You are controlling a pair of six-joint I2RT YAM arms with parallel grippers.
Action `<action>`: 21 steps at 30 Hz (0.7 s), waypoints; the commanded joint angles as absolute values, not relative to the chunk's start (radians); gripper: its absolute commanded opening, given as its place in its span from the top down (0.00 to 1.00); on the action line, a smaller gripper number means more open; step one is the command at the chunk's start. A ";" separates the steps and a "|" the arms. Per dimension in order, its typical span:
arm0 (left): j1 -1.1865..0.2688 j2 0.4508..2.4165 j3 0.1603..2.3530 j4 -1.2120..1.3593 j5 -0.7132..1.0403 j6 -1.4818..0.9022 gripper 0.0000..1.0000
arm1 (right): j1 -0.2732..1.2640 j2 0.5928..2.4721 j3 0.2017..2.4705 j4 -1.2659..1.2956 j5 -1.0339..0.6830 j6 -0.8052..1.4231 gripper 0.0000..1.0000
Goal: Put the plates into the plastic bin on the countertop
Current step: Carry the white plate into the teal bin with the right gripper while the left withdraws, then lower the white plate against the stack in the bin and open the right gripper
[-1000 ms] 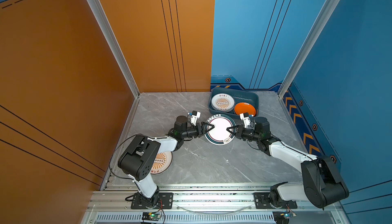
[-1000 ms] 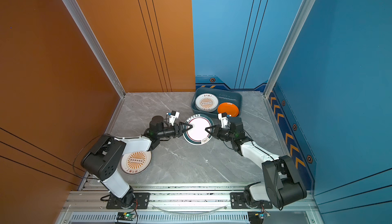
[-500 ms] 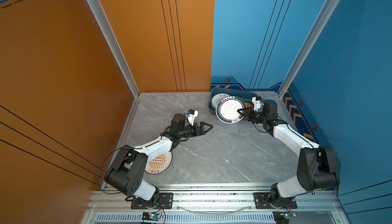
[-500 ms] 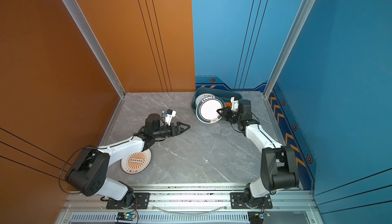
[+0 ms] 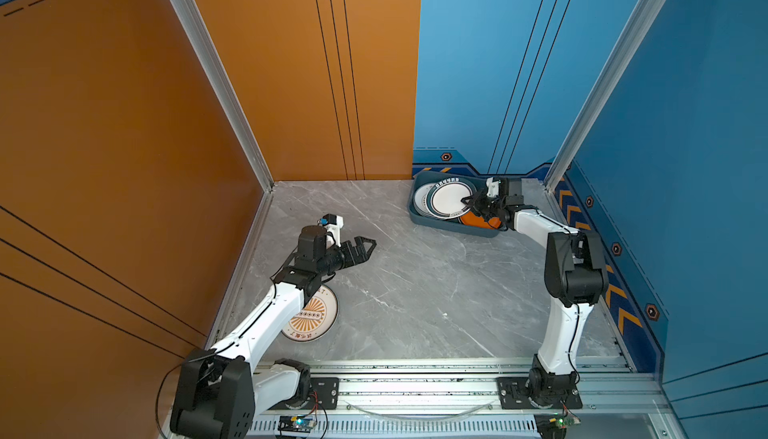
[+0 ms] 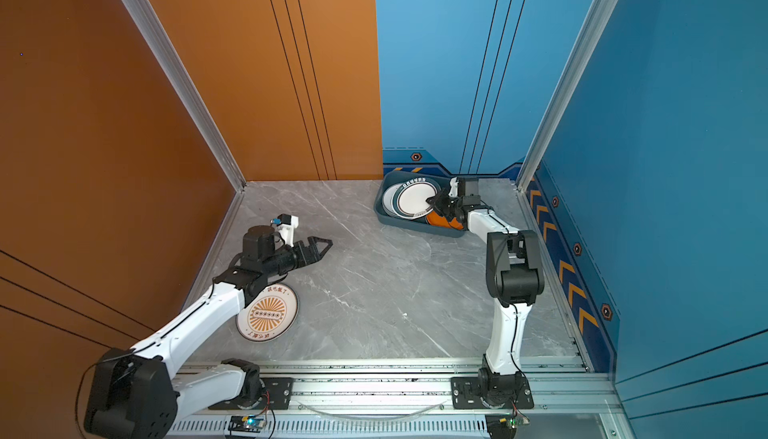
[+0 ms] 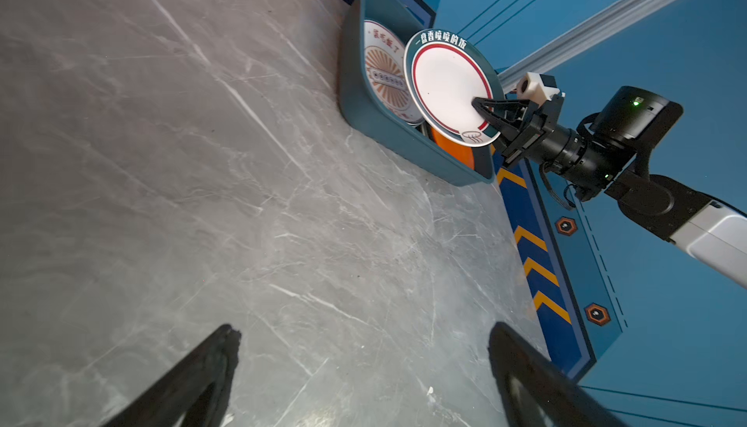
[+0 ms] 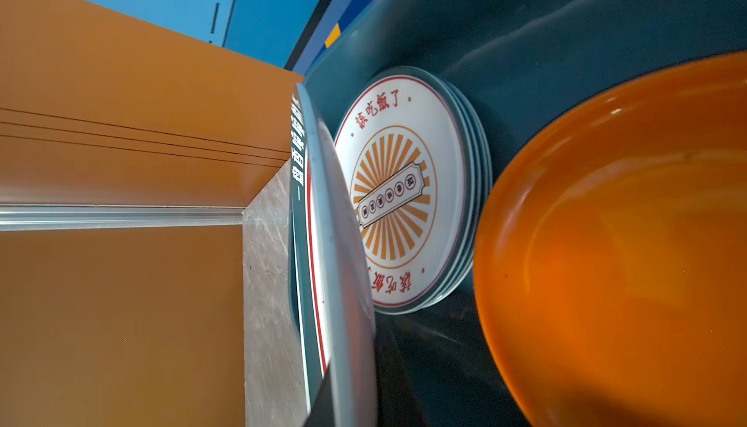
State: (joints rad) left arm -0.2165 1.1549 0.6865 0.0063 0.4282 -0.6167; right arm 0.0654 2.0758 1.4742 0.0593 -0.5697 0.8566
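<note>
Top views: R gripper (image 5: 469,202) pinches teal-rimmed plate (image 5: 446,200), tilted over plastic bin (image 5: 440,225) at far-right corner of countertop (image 5: 415,291), L gripper (image 5: 371,246) wide, empty, over open middle, sunburst plate (image 5: 311,320) near front-left edge; only wrist views show sunburst print on bin's stack (image 8: 404,186) beside orange plate (image 8: 606,243).

The left arm (image 5: 266,320) stretches from its near-left base toward the middle, with the forearm low and sloping. The left end effector (image 5: 370,248) points right, jaws spread wide and holding nothing. The right arm (image 5: 561,324) rises upright from the near-right base, bends at the elbow and reaches far-left. The right end effector (image 5: 468,202) is pinched on the rim of a plate (image 5: 446,200).
</note>
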 commanded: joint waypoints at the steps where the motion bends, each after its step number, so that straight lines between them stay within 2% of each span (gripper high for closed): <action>1: -0.211 1.144 0.668 -0.027 0.415 -0.600 0.02 | 0.061 2.130 1.542 0.076 -0.556 0.912 1.00; 15: -0.166 1.206 0.668 0.051 0.487 -0.642 0.02 | 0.072 2.293 1.663 0.089 -0.580 1.013 1.00; 21: -0.158 1.206 0.668 0.054 0.491 -0.644 0.02 | 0.081 2.334 1.711 0.069 -0.582 1.036 0.82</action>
